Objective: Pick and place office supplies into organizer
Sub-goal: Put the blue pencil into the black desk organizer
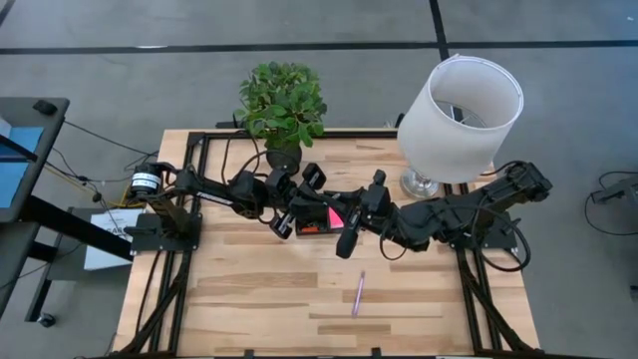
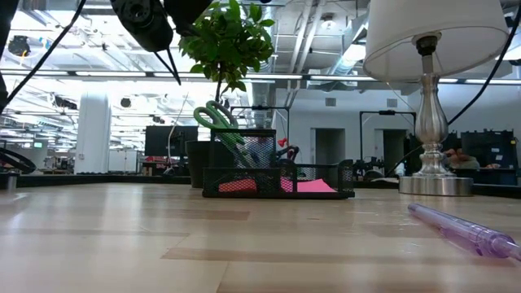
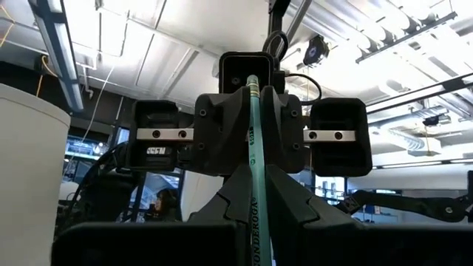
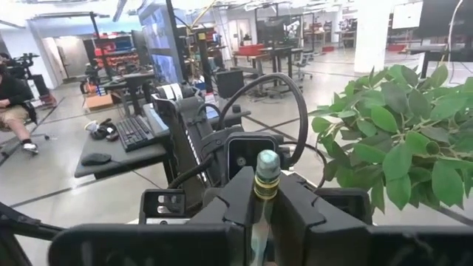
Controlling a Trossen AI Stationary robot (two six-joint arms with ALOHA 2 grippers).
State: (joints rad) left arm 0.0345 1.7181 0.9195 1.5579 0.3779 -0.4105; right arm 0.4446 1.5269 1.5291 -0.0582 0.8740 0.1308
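Note:
A teal pencil [image 3: 255, 148] is held between my two grippers, which face each other over the middle of the table. My left gripper [image 1: 317, 204] and my right gripper [image 1: 344, 209] are both shut on it. Below them the black mesh organizer [image 2: 277, 181] stands on the table. It holds green-handled scissors [image 2: 218, 122] upright, a pink sticky-note pad [image 2: 313, 186] and red bits [image 2: 236, 185]. A pink pen [image 1: 358, 292] lies flat on the table nearer the front edge. Both grippers are above the low view's top edge. My left gripper pinches the teal pencil's shaft [image 3: 259, 225] between its two fingers. The pencil runs along the fingers and on toward the right gripper, clear of the table and the organizer. My right gripper pinches the same pencil just behind its ferrule and green eraser [image 4: 266, 168]. The pencil lies along the fingers, and the eraser end sticks out past them away from the left gripper.
A potted plant [image 1: 282, 105] stands at the table's far edge behind the organizer. A white-shaded lamp [image 1: 459, 105] stands at the far right. There is bare wooden table [image 1: 249, 299] toward the near edge, on both sides of the pink pen.

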